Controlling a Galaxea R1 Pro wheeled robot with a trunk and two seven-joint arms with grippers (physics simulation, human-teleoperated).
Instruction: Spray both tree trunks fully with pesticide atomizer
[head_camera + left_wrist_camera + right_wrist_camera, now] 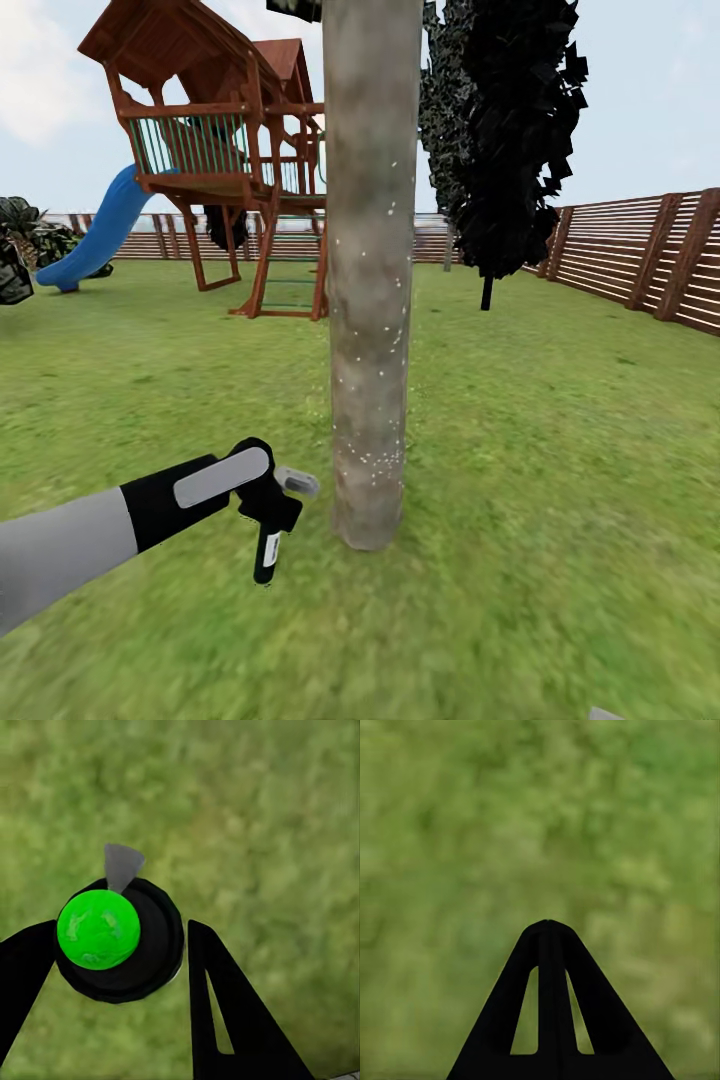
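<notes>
left tool (262,478): pinching the pesticide atomizer (268,545), held low just beside the tree trunk (370,300), nozzle end toward the trunk
left wrist cam: fingers (232,1020) either side of atomizer's round black body with a green cap (99,929), lawn below
right tool (549,934): fingers pressed together, nothing between them, pointing at grass
atomizer location: off the floor, in left tool, near base of the near trunk, not touching it
pesticide (362,455): white specks scattered on the trunk, denser on the lower part, thinner higher up, bare grey-brown patches between
progress: pickup done; spraying of this trunk under way, judged partial, coverage looks sparse, top of trunk out of frame so can't tell there
second tree: can't tell which it is or its state; dark thin-trunked tree (505,140) behind isn't a target
left to do: fill in this trunk, likely other sides too, then move to the other tree and cover it
background: play tower (225,150) with blue slide (100,232), wooden fence (640,255), lawn (560,480)
</notes>
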